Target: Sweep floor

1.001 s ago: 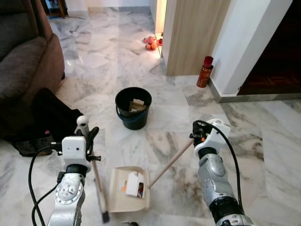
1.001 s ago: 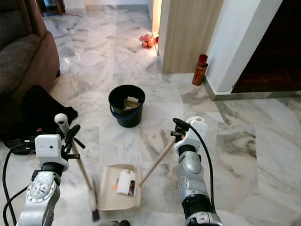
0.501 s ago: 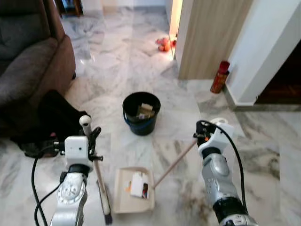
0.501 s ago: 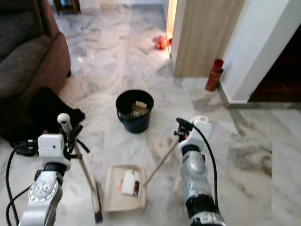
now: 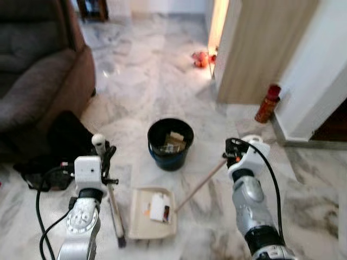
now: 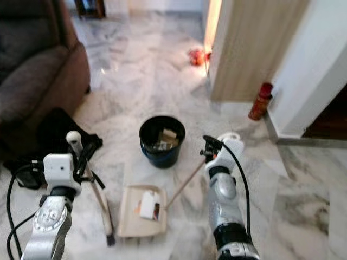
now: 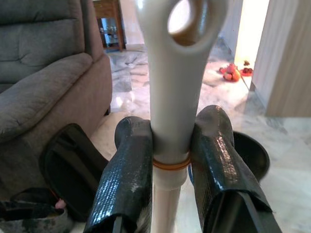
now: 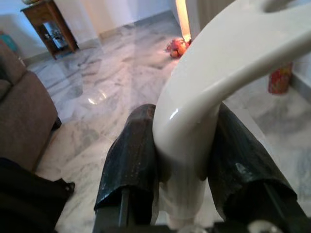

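Dustpan (image 5: pixel 153 213) loaded with scraps, right gripper (image 8: pixel 181 160) clenched on its handle, left gripper (image 7: pixel 170 162) grasping the broom (image 5: pixel 112 208); next, tip into the bucket (image 5: pixel 170 142) just beyond.

Marble-floored living room beside a lit doorway

Glossy white marble floor (image 5: pixel 146 81) with grey veining runs through the room. A brown upholstered sofa (image 5: pixel 38 81) stands at the left, with a black bag (image 5: pixel 65 138) on the floor against it. A wood-panelled wall (image 5: pixel 260 49) meets a white wall (image 5: pixel 320 81) at the right; warm light spills through the gap, where small orange objects (image 5: pixel 201 57), perhaps toys, lie. A red canister (image 5: pixel 268 103) stands by the skirting. A wooden side table (image 8: pixel 46 22) sits far back.
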Controlling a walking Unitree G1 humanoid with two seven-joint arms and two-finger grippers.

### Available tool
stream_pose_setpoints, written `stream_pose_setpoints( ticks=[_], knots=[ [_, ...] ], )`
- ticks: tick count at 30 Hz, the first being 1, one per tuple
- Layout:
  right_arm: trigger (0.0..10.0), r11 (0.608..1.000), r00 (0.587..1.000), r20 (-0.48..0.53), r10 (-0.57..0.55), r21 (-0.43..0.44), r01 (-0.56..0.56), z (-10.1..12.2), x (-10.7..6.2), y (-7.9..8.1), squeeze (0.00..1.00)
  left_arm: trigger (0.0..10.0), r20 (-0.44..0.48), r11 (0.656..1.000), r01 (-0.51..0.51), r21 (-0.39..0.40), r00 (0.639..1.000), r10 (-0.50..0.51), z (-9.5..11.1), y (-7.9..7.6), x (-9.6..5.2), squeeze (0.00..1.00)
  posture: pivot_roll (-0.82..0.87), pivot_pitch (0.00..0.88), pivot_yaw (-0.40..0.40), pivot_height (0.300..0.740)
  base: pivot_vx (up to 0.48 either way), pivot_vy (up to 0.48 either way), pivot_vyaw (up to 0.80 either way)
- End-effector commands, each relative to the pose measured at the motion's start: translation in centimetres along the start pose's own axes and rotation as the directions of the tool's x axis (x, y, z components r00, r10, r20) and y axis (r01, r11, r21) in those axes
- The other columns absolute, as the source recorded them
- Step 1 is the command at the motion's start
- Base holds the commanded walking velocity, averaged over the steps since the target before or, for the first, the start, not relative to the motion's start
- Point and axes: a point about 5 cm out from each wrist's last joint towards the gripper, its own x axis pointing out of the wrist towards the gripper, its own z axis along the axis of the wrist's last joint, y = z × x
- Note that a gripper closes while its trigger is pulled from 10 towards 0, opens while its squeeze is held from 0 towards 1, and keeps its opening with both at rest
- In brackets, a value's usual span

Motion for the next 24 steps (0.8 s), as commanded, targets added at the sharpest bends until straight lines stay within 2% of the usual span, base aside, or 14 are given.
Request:
stream_pose_setpoints(
  ticks=[1, 5, 24],
  knots=[
    [10.0, 0.999, 0.999, 0.032, 0.023, 0.03, -0.024, 0.65, 0.35, 1.06, 0.0, 10.0, 0.036, 1.0, -0.012, 0.003, 0.999, 0.011, 0.7, 0.45, 0.13, 0.0, 0.16, 0.088, -0.019, 0.74, 0.394, 0.0, 0.0],
    [10.0, 0.999, 0.999, 0.034, 0.026, 0.032, -0.027, 0.69, 0.37, 1.08, 0.0, 10.0, 0.039, 1.0, -0.013, 0.002, 0.999, 0.013, 0.7, 0.46, 0.12, 0.0, 0.16, 0.088, -0.02, 0.74, 0.377, 0.0, 0.0],
    [10.0, 0.999, 0.999, 0.044, 0.028, 0.026, -0.029, 0.95, 0.49, 1.04, 0.0, 10.0, 0.037, 1.0, -0.009, 0.014, 0.999, 0.008, 0.52, 0.57, -0.04, 0.0, 0.16, 0.091, -0.021, 0.74, 0.0, 0.0, 0.0]
  ],
)
